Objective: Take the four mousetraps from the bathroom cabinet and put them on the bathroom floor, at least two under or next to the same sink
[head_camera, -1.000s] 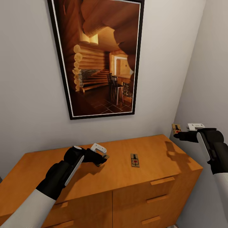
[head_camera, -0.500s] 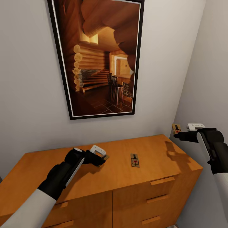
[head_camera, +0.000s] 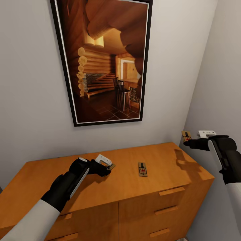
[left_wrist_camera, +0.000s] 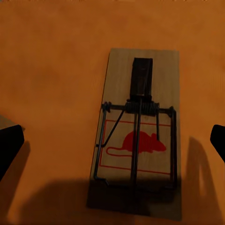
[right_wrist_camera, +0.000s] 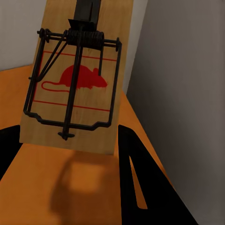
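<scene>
The orange-brown cabinet (head_camera: 160, 157) fills the lower head view. One mousetrap (head_camera: 143, 169), a small wooden board with a red mouse print and dark wire, lies flat on its top near the middle. A second mousetrap (head_camera: 111, 166) (left_wrist_camera: 138, 140) lies left of it. My left gripper (head_camera: 107, 166) (left_wrist_camera: 114, 144) hovers low over this one, open, with a black fingertip (left_wrist_camera: 10, 145) on either side. A third mousetrap (head_camera: 186, 136) (right_wrist_camera: 77, 79) stands upright in the air above the cabinet's right end, with my right gripper (head_camera: 186, 142) (right_wrist_camera: 70, 157) shut on it.
A tall black-framed picture (head_camera: 103, 60) of a log-cabin interior hangs on the grey wall behind the cabinet. A second grey wall (head_camera: 221, 83) closes in on the right, close to my right arm. Drawer handles (head_camera: 171, 191) show on the cabinet front.
My left gripper has sunk a little toward the cabinet top, closing in over the left mousetrap. The right arm and its held mousetrap have stayed still.
</scene>
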`<state>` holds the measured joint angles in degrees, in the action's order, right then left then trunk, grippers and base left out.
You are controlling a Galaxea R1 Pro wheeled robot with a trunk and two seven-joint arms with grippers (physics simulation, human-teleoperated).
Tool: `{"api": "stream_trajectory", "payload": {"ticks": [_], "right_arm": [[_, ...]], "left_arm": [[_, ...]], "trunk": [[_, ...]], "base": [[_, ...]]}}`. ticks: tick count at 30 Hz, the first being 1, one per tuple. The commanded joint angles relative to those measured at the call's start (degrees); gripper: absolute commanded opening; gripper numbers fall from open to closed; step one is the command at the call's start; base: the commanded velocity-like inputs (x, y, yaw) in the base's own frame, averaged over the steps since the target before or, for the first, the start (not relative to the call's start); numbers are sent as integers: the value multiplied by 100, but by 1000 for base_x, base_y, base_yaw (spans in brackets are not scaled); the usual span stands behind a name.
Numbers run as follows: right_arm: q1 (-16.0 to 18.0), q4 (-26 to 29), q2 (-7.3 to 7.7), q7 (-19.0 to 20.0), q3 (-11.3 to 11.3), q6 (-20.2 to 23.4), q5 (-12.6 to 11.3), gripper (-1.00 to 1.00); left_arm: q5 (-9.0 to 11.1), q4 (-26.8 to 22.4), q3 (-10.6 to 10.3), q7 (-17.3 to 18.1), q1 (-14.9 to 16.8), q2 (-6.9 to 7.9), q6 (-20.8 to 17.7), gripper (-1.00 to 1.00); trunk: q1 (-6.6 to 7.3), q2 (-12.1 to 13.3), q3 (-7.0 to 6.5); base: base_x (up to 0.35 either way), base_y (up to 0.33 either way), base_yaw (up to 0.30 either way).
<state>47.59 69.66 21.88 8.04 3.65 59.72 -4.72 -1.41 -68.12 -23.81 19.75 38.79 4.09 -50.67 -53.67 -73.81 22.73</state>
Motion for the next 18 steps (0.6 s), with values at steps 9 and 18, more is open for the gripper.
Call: {"api": "stream_trajectory", "payload": {"ticks": [9, 18], "right_arm": [[5, 3, 1, -22, 5, 28, -64, -100], [5, 0, 1, -22, 6, 28, -58, -100]], "left_arm": [[-18, -8, -6, 20, 6, 4, -15, 100], [-18, -5, -8, 20, 6, 4, -14, 100]], "trunk": [[0, -4, 7], [0, -4, 7]], "base": [[0, 0, 0], [0, 0, 0]]}}
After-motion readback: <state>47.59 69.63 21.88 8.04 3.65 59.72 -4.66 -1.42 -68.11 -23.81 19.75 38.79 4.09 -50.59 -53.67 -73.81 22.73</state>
